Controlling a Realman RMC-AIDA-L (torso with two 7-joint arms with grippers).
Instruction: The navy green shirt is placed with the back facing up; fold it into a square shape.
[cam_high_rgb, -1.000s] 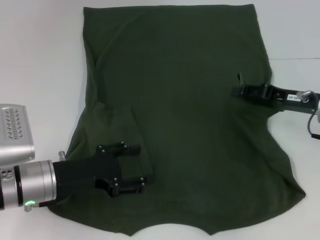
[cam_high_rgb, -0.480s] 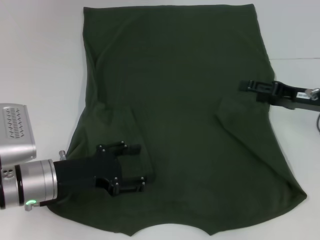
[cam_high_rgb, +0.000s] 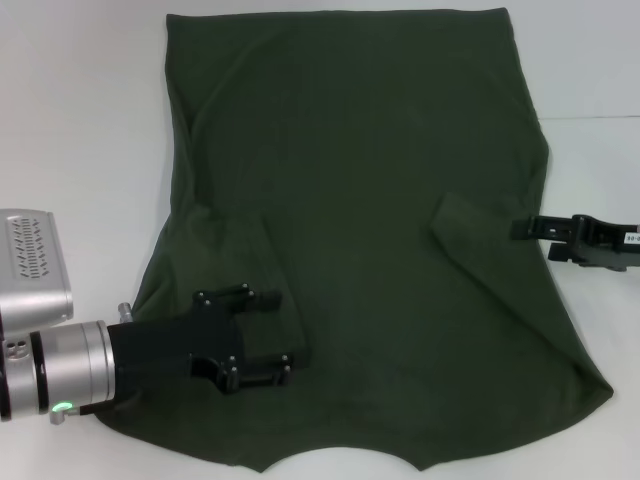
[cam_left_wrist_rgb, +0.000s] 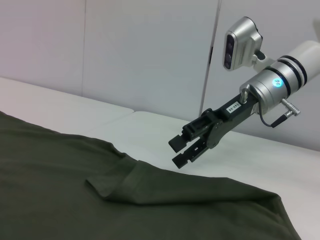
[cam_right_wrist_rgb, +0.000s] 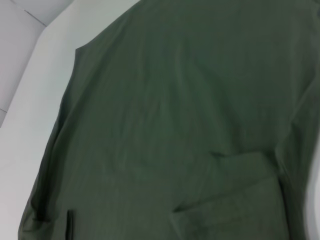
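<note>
While the right pincer (cam_high_rgb: 520, 228), partly cropped, hangs spread, the left pincer (cam_high_rgb: 275, 335) spreads over the shirt (cam_high_rgb: 350, 200).

The navy green shirt (cam_high_rgb: 350, 240) lies spread flat on the table (cam_high_rgb: 80, 120), filling the middle of the head view from the top edge to the bottom edge. Both sleeves are folded inward onto the body: one at lower left, one at centre right. The left gripper (cam_high_rgb: 262, 340) sits over the lower-left fold, its arm entering from the frame's left edge. The right gripper (cam_high_rgb: 522, 228) is at the right edge, just beside the shirt's side and apart from the folded sleeve.
</note>
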